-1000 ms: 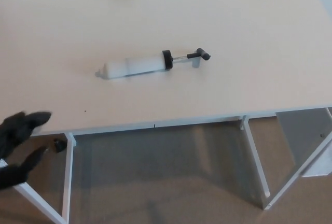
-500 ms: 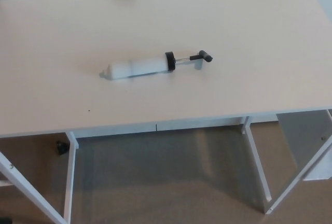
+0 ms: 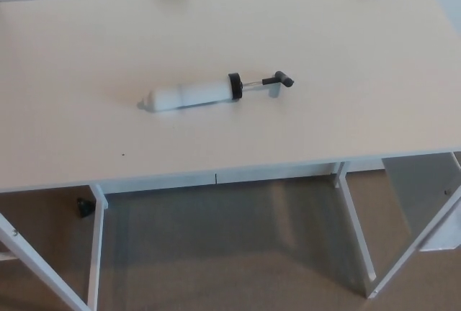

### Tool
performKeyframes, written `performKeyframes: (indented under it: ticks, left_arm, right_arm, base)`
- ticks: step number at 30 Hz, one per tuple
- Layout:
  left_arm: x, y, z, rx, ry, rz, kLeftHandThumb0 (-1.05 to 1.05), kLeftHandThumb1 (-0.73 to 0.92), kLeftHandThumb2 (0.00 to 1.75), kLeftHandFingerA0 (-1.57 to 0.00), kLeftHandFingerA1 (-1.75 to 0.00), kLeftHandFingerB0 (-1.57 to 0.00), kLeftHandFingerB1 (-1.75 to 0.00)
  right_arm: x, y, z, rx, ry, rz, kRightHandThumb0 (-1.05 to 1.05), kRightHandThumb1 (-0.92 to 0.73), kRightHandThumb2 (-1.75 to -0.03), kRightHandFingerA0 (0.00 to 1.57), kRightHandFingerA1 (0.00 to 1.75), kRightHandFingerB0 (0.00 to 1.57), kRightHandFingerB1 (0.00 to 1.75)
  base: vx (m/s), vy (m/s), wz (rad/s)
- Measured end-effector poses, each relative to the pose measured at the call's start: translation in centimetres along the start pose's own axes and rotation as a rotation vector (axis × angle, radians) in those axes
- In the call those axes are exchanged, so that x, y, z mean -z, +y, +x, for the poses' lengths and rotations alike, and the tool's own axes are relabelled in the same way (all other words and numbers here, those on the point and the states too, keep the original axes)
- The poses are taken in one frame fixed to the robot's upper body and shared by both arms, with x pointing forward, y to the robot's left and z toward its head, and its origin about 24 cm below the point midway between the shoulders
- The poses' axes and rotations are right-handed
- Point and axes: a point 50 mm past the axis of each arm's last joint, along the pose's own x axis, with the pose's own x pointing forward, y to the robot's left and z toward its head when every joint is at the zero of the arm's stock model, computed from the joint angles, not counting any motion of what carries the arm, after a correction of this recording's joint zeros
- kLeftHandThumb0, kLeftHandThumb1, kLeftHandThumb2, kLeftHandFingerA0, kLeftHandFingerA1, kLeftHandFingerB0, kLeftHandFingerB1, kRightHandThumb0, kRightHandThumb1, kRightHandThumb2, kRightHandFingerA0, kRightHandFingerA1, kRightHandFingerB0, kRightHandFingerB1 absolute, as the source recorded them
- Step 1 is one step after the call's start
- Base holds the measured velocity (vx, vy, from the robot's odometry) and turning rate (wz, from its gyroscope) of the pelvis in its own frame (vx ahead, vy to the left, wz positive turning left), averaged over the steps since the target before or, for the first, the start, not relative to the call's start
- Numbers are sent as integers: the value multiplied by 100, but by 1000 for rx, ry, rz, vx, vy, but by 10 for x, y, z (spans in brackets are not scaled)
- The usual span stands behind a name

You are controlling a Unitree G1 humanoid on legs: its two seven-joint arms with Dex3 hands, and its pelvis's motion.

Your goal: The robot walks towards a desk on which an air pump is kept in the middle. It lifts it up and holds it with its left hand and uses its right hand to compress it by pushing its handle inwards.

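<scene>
Air pump lies flat on the desk, roughly mid-top, long axis running left-right w/ a slight tilt, handle end a bit farther from the camera. White barrel takes up the left part, ending in a small nozzle tip on the far left; black collar caps the barrel's right end. From the collar a thin metal rod sticks out to the right, partly extended, ending at the dark handle. Pump rests alone, well apart from every desk edge, nothing touching it. Desk top is pale cream, w/ a tiny dark speck near the front-left. White legs & braces show under the front edge, over a tan floor. Small black object sits low by the left leg, too small to ID. Neither robot hand shows in the head view, left or right, so can't tell if fingers are apart or together.
</scene>
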Motion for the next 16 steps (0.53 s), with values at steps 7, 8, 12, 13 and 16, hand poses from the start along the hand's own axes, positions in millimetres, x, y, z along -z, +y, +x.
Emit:
performKeyframes:
  ticks: [7, 8, 12, 13, 16]
  left_arm:
    - [27, 4, -2, -28, 43, -146, -36, 45, 102, 0, -48, 0, -46]
    - [27, 4, -2, -28, 43, -146, -36, 45, 102, 0, -48, 0, -46]
    - [34, 8, 0, -57, 20, -234, -36, 46, 102, 0, -48, 0, -46]
    - [34, 8, 0, -59, 18, -239, -36, 46, 102, 0, -48, 0, -46]
    - [36, 10, 3, -83, -21, -306, -69, 76, 63, -19, -30, -20, -27]
  right_arm:
    - [13, -41, -6, 110, 80, 104, -37, -49, -110, 1, 50, 0, 49]
    - [13, -41, -6, 110, 80, 104, -37, -49, -110, 1, 50, 0, 49]
    - [20, -64, -15, 176, 115, 193, -82, -92, -71, 21, 37, 13, 27]
    - [21, -65, -16, 180, 116, 198, -82, -92, -71, 21, 37, 13, 27]
    - [25, -79, -22, 215, 125, 271, -82, -92, -74, 20, 38, 12, 27]
  base:
    - [0, 0, 0]
    - [0, 0, 0]
    - [0, 0, 0]
    - [0, 0, 0]
    - [0, 0, 0]
